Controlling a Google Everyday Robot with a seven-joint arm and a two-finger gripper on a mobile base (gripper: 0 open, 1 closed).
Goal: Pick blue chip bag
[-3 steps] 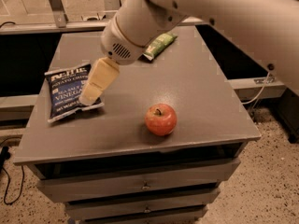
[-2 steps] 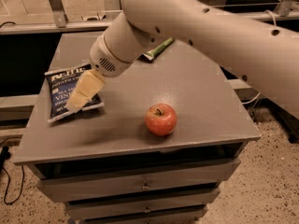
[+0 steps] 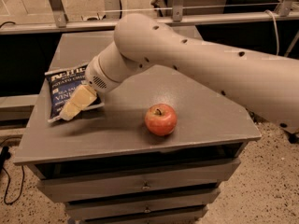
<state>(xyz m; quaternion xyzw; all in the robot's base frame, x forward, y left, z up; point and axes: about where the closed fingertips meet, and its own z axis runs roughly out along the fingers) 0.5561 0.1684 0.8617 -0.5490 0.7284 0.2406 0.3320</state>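
Gripper [image 3: 71, 111], at the end of the arm [image 3: 196, 64], points down at the worktop's [image 3: 117, 132] left side, over the lower right corner of the blue bag [image 3: 60, 85], which lies flat there, well apart from the apple [image 3: 160, 119]; the gripper is holding nothing, though whether it is open cannot be told.

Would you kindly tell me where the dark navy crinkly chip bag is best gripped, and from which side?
Probably from above, pinching the crinkled middle of the dark navy crinkly chip bag: it lies flat on the grey cabinet top, so no edge offers itself sideways. The cream gripper hangs over its near edge.
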